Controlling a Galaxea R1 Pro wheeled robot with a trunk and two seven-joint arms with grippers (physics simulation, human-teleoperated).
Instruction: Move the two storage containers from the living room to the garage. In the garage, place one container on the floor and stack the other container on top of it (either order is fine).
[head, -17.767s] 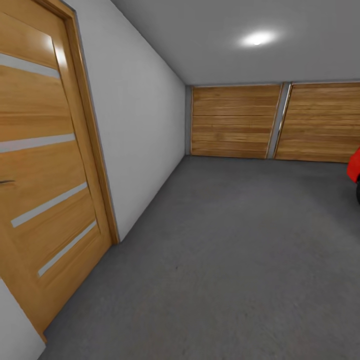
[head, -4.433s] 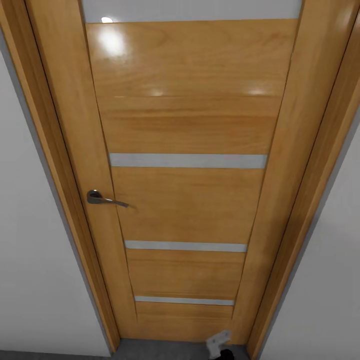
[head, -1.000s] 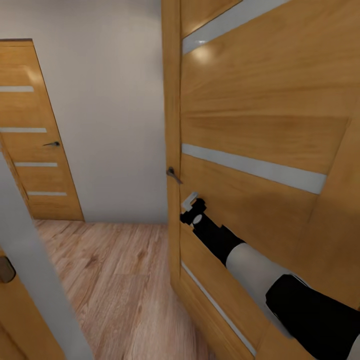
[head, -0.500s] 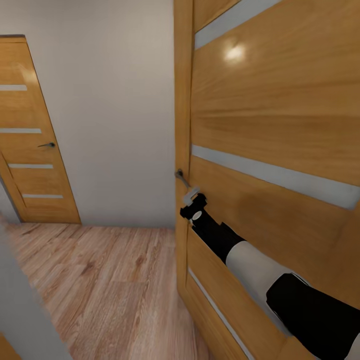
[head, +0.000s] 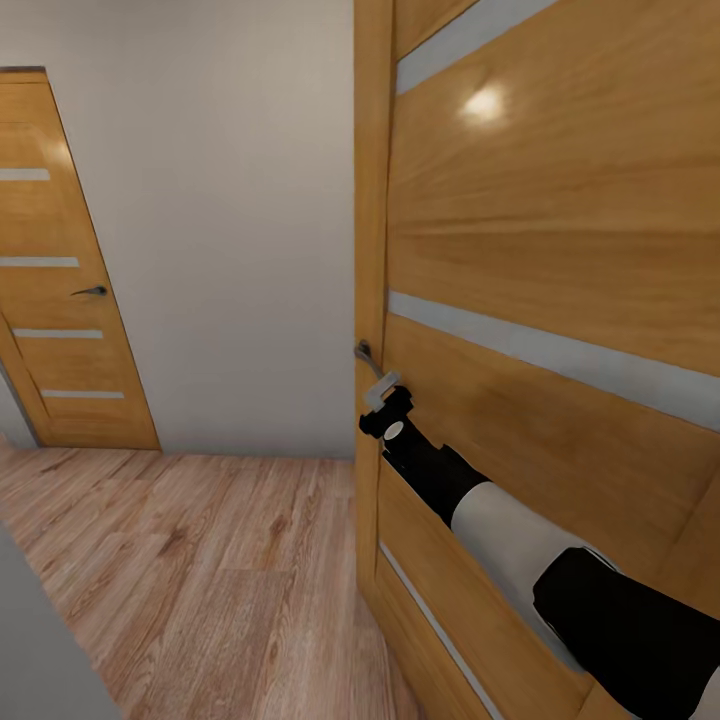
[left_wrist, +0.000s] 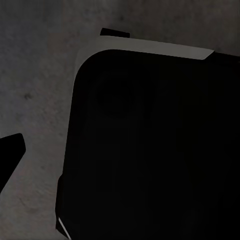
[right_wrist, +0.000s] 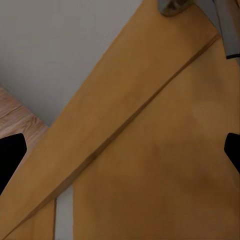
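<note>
Black rounded robot body panel (left_wrist: 155, 145), over speckled grey concrete floor (left_wrist: 35, 90)

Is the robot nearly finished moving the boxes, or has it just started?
Early days, it seems. The orange door already stands open onto a hallway with wood plank floor. In hand: the right end effector is by the door's handle. No bin is in sight, so fetching, carrying and stacking both probably remain.
</note>
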